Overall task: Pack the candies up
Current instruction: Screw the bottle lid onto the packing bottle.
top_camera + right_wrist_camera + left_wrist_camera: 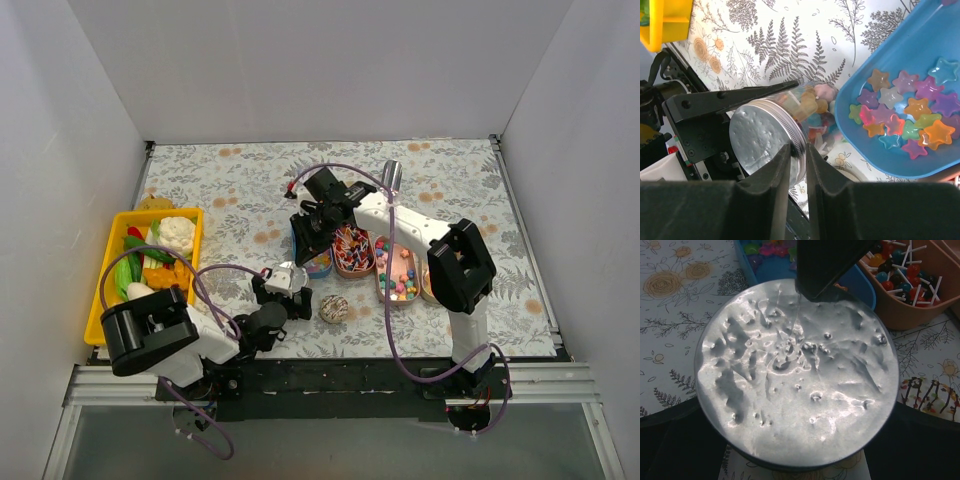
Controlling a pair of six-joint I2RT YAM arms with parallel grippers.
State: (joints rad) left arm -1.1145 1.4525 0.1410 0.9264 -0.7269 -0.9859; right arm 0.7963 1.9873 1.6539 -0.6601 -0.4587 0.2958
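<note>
The candies (918, 107) are pastel stars, their tray (900, 45) blue, the jar lid (760, 145) silver, the tablecloth (790, 45) grey fern-and-flower print.

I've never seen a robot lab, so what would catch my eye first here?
A sweet-filled jar with a dimpled silver lid is held in the left gripper in the middle of the scene, the right gripper at its rim. Beside it sit oval trays of bright candies; a yellow basket of toy vegetables stands at the left edge.
</note>
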